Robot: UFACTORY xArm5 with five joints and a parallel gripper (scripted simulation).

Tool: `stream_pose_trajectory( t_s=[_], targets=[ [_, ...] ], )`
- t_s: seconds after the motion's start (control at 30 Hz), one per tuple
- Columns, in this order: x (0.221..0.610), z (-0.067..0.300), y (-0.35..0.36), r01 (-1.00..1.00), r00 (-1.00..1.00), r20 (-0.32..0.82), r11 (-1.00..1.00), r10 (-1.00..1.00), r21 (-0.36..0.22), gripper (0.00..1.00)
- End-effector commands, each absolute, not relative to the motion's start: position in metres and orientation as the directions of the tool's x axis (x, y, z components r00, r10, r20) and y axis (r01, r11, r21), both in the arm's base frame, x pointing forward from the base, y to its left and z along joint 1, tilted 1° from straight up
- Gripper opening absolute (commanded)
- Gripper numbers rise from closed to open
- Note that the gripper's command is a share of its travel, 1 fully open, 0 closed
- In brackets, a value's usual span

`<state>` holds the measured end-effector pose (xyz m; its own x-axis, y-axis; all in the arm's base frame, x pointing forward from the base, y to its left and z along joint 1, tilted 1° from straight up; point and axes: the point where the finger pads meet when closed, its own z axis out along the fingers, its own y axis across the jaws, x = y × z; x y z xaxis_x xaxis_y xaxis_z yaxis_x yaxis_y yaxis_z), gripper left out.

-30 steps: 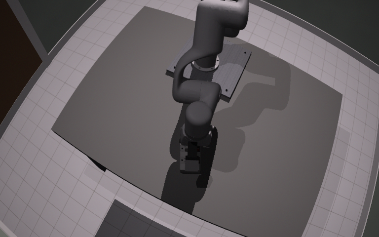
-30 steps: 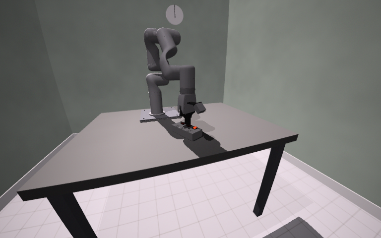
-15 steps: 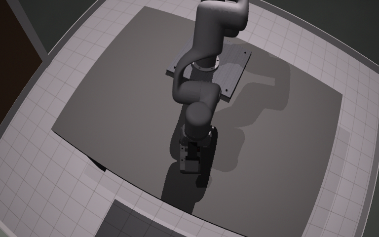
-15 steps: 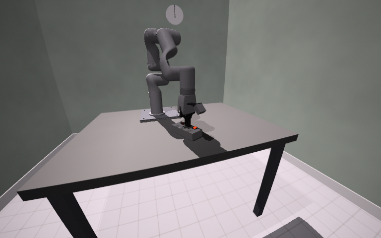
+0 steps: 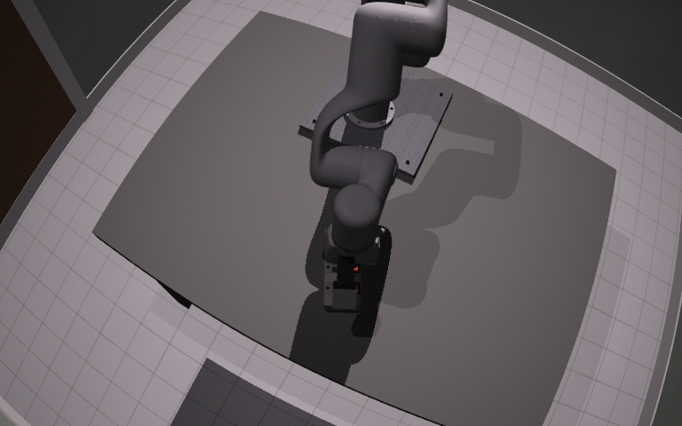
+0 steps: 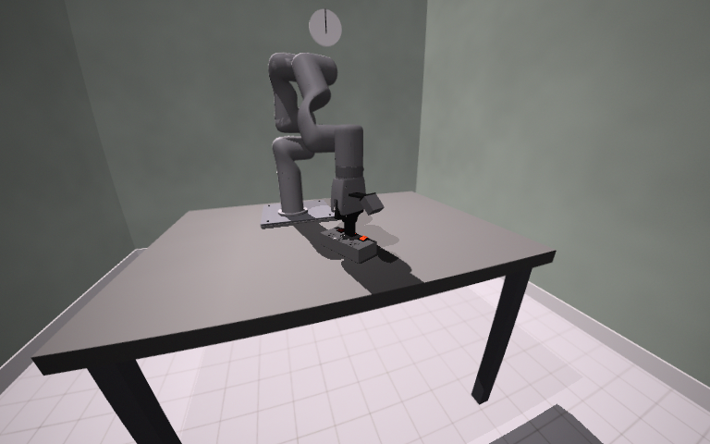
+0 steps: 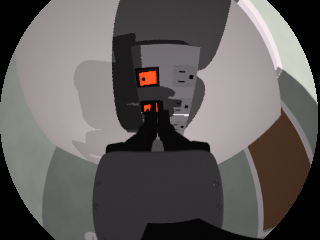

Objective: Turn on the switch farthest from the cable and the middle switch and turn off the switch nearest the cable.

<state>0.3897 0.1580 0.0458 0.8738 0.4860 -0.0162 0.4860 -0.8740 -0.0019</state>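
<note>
A grey power strip (image 6: 349, 244) lies flat on the table, right way up, under my wrist; it also shows in the top view (image 5: 343, 288) and the wrist view (image 7: 160, 90). An orange switch (image 7: 148, 78) (image 6: 362, 239) at the strip's far end glows bright in the wrist view and shows at the near end in the side view. My gripper (image 7: 157, 108) is shut with nothing between its fingers. Its tips point straight down at a second orange switch (image 7: 146, 106), touching it or just above it. The third switch is hidden by the gripper.
The arm's grey base plate (image 5: 382, 120) is bolted to the table behind the strip. The table's front edge (image 6: 313, 314) is some way in front of the strip.
</note>
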Motion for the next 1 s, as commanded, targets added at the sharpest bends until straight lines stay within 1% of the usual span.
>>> stream_pose_trajectory(
  t_s=[0.0, 0.53, 0.97],
  targets=[
    [0.390, 0.045, 0.158, 0.487, 0.874, -0.015, -0.874, 0.487, -0.002, 0.00],
    [0.390, 0.047, 0.158, 0.487, 0.874, -0.015, -0.874, 0.487, -0.002, 0.00],
    [0.390, 0.076, 0.158, 0.487, 0.874, -0.015, -0.874, 0.487, -0.002, 0.00]
  ],
)
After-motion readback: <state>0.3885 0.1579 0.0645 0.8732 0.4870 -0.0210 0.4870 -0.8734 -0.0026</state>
